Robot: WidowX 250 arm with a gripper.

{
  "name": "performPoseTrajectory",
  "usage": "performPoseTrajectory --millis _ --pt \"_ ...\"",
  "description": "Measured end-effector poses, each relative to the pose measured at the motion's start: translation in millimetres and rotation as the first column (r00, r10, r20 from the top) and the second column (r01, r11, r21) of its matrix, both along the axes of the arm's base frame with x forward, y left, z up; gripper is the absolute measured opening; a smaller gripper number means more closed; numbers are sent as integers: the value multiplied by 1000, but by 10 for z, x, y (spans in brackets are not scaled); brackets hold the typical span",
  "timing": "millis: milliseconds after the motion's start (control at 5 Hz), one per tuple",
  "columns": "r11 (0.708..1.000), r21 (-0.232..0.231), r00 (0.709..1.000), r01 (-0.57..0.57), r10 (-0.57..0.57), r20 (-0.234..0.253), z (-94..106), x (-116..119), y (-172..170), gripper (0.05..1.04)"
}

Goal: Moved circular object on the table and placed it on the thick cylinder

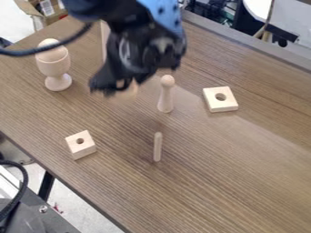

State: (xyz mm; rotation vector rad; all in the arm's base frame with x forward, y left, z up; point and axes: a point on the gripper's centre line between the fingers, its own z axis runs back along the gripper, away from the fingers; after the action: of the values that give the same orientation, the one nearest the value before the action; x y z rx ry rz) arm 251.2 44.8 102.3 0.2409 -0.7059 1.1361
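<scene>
Brown wood-grain worktop (231, 177), pale floor (70, 200) lower left. Gripper (119, 85) slants down, upper centre; can't tell if jaws are clenched. Round piece (127, 93) at its tip, partly hidden.

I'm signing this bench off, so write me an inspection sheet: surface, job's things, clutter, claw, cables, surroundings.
Surface: brown wood-grain table
Job's things: wooden goblet shape, peg figure, round piece at the gripper, upright piece partly hidden behind the gripper; which the job means, cannot tell
Clutter: thin rod, larger holed block, smaller holed block
Claw: above the table; pale piece partly hidden there
Cables: black cable upper left, another lower left
Surroundings: cardboard box beyond the table
</scene>
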Motion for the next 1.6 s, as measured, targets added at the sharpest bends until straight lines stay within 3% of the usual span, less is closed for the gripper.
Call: performPoseTrajectory --millis 200,600,1400,1600 --pt "999 26 996 44 -46 78 228 72 41 724" --pt "998 32 986 63 -67 150 405 206 227 725" --pt "999 -25 978 28 -22 209 480 523 745 724" --pt "999 -32 980 19 -12 200 436 522 804 724"
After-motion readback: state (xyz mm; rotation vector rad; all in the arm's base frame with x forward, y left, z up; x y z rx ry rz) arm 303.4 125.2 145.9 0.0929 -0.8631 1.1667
